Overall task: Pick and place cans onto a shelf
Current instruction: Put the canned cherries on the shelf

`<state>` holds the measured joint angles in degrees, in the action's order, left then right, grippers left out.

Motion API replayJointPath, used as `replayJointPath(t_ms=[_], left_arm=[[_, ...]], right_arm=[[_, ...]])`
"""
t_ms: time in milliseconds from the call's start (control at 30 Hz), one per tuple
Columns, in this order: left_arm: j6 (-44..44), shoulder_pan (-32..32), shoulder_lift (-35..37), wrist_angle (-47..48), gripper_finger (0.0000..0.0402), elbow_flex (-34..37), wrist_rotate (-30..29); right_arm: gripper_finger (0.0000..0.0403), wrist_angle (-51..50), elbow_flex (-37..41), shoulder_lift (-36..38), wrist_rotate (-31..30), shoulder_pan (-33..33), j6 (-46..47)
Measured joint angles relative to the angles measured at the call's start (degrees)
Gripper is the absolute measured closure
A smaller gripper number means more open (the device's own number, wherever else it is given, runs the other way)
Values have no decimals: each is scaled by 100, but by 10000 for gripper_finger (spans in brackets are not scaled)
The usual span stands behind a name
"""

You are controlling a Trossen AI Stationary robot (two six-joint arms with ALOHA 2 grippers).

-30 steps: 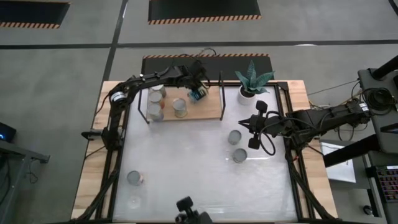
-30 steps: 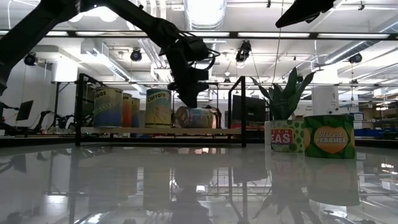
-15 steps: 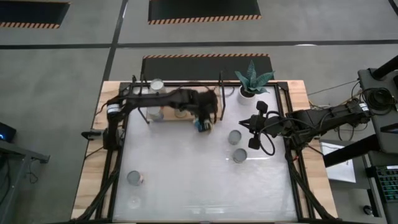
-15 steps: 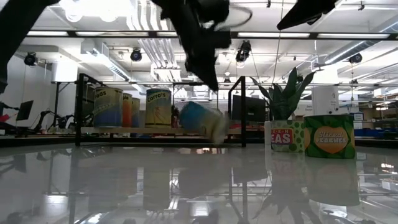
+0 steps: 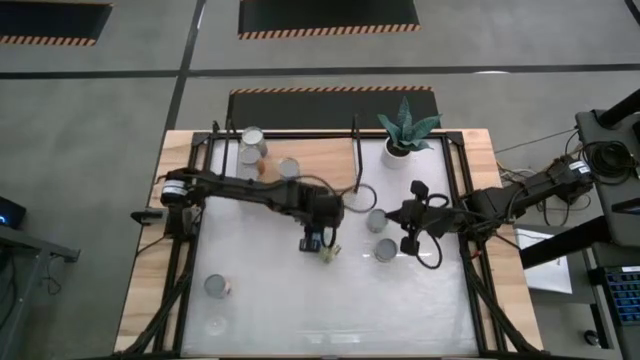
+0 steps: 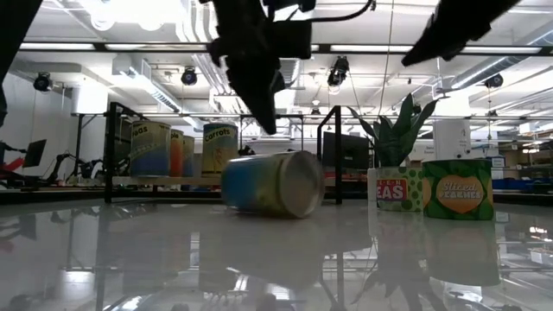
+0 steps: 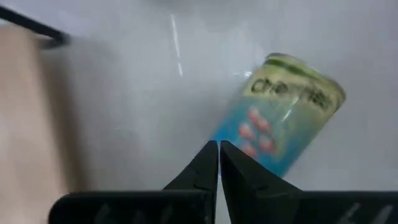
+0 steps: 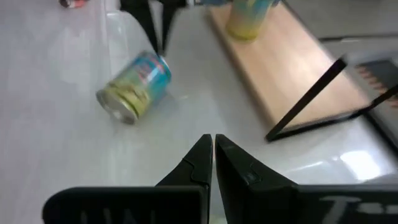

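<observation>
A blue-labelled can (image 5: 322,248) lies on its side on the white tabletop, in front of the shelf (image 5: 325,175); it also shows in the low view (image 6: 272,183) and in both wrist views (image 7: 280,121) (image 8: 134,87). My left gripper (image 6: 268,130) is shut and empty just above this can, fingers pointing down (image 7: 219,146). Four cans (image 5: 252,140) stand upright on the shelf's left part (image 6: 219,149). Two more cans (image 5: 377,220) (image 5: 386,250) stand on the table by my right gripper (image 5: 398,213), which is shut and empty (image 8: 212,138).
A white pot with a spiky green plant (image 5: 405,130) stands at the far right, beside the shelf's black frame post (image 6: 338,155). Another can (image 5: 216,287) stands at the near left. The shelf's right half (image 8: 292,68) is bare board.
My left gripper has swung from the shelf toward the table's near edge with the blue can, which lay sideways in its hold. The can has come out of the hold, fallen and now lies on its side on the tabletop below the gripper. My right gripper has shifted slightly nearer.
</observation>
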<state>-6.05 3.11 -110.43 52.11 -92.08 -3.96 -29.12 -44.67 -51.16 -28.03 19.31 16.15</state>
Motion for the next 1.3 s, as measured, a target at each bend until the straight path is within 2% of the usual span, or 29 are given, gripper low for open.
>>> replayJointPath(t_ms=[100, 200, 267, 400, 533, 667, 800, 933, 1000, 1067, 1167, 1300], left_arm=[[305, 306, 40, -62, 402, 247, 185], [428, 668, 118, -421, 402, 481, 384], [463, 917, 162, -336, 402, 549, 390], [659, 1339, 181, 71, 402, 569, 401], [949, 1589, 184, 60, 402, 851, 384], [1299, 1708, 181, 90, 402, 1094, 45], [1564, 1759, 221, 209, 402, 1052, -323], [2135, 1918, 374, 1304, 402, 584, -554], [2396, 2162, 508, 1928, 402, 394, -316], [2520, 2477, 683, 2169, 402, 376, 144], [2868, 2948, 917, 2208, 402, 582, 670], [3432, 3435, 1083, 1901, 402, 998, 934]], right_arm=[[394, 163, 244, -1, 30, 165, 450], [394, 412, 408, -50, 266, 301, 827], [394, 591, 458, -123, 425, 394, 1019], [394, 931, 455, -317, 450, 589, 1132], [394, 1262, 360, -532, 448, 745, 1079], [394, 1343, 218, -701, 450, 798, 1025], [394, 1319, 114, -829, 446, 795, 973], [394, 1309, 73, -866, 446, 795, 962], [394, 1314, 73, -866, 446, 795, 1001], [394, 1311, 75, -866, 446, 795, 1004], [394, 1311, 75, -866, 436, 795, 1004], [394, 1312, 79, -898, 400, 795, 990]])
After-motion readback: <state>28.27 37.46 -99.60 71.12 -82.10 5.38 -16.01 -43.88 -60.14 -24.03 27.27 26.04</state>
